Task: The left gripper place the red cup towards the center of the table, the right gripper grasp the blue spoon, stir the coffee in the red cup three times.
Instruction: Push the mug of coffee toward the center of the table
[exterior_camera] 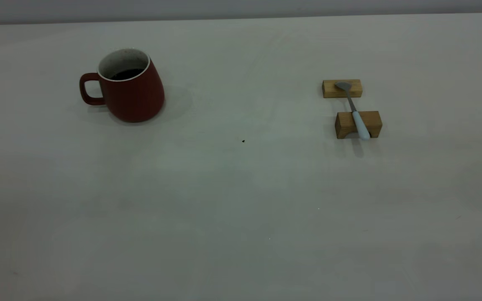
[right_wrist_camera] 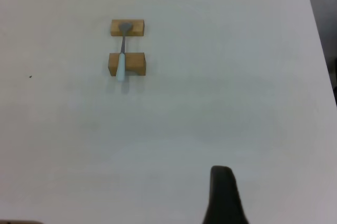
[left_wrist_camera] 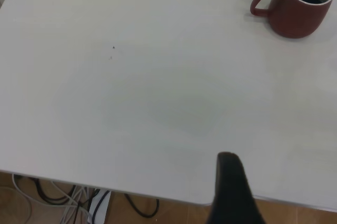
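Observation:
The red cup stands upright at the back left of the table, its handle turned to the left, with dark coffee inside. At the right, the blue spoon lies across two wooden blocks, its bowl on the far one and its pale handle over the near one. Neither gripper shows in the exterior view. In the left wrist view the cup is far from my left gripper, which hangs at the table's edge. In the right wrist view the spoon is well away from my right gripper.
The far wooden block and the near one hold the spoon off the tabletop. A small dark speck lies mid-table. Cables hang below the table's edge on the left arm's side.

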Available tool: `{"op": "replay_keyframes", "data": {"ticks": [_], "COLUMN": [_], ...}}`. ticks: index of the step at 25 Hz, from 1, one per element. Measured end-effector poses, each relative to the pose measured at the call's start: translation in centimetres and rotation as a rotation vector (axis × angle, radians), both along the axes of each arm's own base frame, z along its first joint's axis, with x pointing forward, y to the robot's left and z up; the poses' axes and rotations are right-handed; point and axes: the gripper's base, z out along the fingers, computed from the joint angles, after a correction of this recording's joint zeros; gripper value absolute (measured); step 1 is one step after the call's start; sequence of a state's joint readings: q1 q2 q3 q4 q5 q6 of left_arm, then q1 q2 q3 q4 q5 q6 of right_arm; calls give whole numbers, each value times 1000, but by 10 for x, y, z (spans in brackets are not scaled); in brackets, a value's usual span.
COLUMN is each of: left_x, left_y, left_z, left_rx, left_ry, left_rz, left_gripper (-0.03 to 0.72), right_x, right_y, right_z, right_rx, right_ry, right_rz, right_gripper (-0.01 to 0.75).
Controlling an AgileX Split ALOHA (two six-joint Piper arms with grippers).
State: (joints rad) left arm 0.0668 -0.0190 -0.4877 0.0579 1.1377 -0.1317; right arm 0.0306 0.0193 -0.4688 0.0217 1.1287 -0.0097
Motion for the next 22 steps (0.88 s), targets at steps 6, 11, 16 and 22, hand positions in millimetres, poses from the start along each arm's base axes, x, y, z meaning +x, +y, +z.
{"op": "replay_keyframes", "data": {"ticks": [6, 11, 16, 22], "left_x": [0, 3, 36, 110], "left_y": [0, -4, -5, 6], "left_z": [0, 11, 30, 20], "left_rx": [-10, -26, -53, -3], "left_ry": [-1, 12, 157, 347], "left_rz": [1, -42, -71, -51], "left_gripper": [551, 551, 551, 551], "right_x": [0, 0, 0, 0], "right_y": [0, 0, 0, 0], "right_z": [0, 0, 0, 0], "right_rx": [0, 1, 1, 1], "right_ry": [0, 0, 0, 0], "right_rz": [0, 0, 0, 0], "right_gripper": [580, 580, 580, 580]}}
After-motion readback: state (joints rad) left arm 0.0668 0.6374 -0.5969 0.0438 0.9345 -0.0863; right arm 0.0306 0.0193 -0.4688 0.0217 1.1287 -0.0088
